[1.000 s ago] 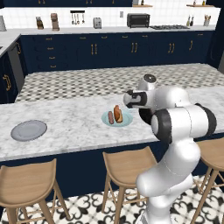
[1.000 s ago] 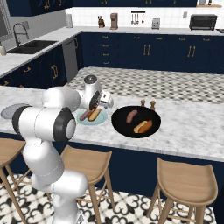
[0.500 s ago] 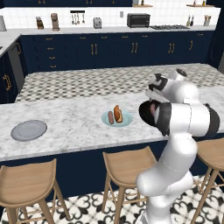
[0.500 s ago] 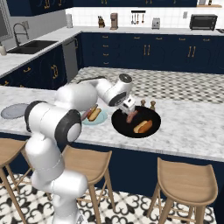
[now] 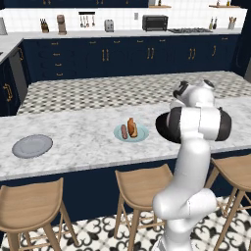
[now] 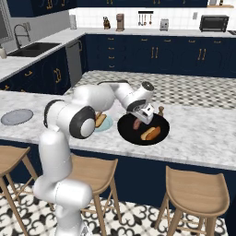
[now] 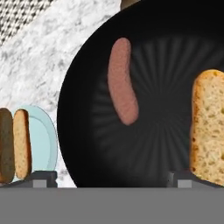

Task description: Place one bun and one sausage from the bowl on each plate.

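Observation:
The black bowl (image 6: 126, 133) sits on the marble island and holds one sausage (image 6: 137, 124) and one bun (image 6: 150, 133). My gripper (image 6: 143, 115) hangs open just above the bowl's back edge, holding nothing. In the hand view the sausage (image 7: 122, 87) lies ahead in the bowl (image 7: 87, 144) between my fingertips (image 7: 41, 177), and the bun (image 7: 209, 127) lies at the right. The light blue plate (image 5: 139, 133) carries a sausage (image 5: 124, 131) and a bun (image 5: 131, 125); it also shows left of the bowl (image 6: 107, 123) (image 7: 46, 140). The grey plate (image 5: 32, 145) (image 6: 16, 116) is bare.
Wooden stools (image 5: 137, 184) (image 6: 196, 191) stand along the island's near side. A brown shaker stands just behind the bowl's far rim. The back counter holds a toaster oven (image 5: 153, 22) and utensils. A sink (image 6: 32, 47) is at the far left.
The arm has swung right from above the light blue plate to above the black bowl. The gripper stayed open and empty. The plates and food have not moved.

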